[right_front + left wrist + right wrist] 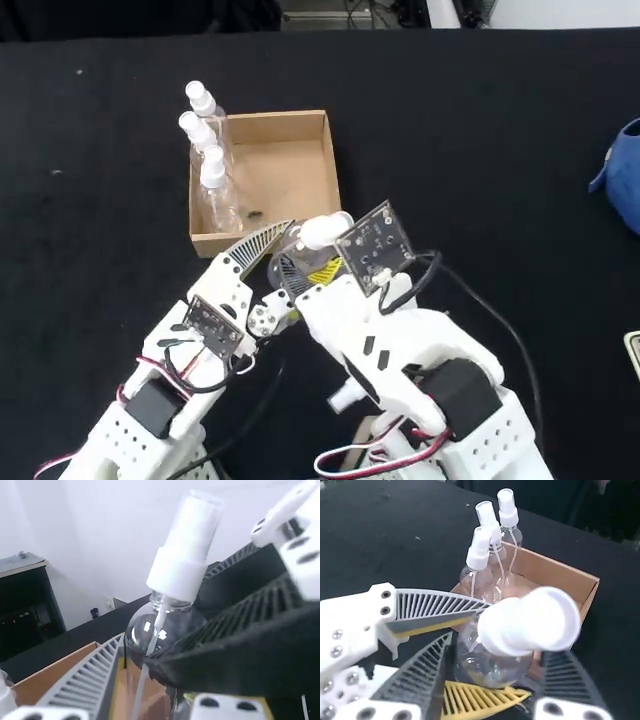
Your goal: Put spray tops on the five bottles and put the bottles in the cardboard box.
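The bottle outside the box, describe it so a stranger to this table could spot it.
Find the cardboard box on the black table. Just in front of it, held between the two arms, is a clear bottle with a white spray top. Unlike the three bottles lined up inside the box, it is outside.

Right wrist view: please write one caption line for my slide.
Spray bottle, top on, gripped before the cardboard box holding three capped bottles.
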`<state>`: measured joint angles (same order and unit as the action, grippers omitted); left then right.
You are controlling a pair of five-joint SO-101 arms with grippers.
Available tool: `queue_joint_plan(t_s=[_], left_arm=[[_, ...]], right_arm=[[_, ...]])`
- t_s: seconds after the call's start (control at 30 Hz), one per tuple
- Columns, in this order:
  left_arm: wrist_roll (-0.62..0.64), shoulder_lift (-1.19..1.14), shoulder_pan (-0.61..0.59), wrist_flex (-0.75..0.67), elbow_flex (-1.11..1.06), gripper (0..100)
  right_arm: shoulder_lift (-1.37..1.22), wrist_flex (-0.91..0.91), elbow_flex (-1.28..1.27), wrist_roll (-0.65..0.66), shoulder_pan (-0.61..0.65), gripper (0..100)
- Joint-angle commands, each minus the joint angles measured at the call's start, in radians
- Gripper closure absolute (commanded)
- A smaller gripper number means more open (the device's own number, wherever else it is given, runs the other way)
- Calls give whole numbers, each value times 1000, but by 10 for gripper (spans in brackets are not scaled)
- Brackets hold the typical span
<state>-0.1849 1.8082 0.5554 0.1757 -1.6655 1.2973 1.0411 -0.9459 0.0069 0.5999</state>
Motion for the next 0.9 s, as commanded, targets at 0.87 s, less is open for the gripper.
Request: queue_joint_plan(t_s=[0.87], left_arm=[[-2, 14, -33, -15, 4, 852]], right_arm=[[-15, -83, -24, 74, -155, 988]])
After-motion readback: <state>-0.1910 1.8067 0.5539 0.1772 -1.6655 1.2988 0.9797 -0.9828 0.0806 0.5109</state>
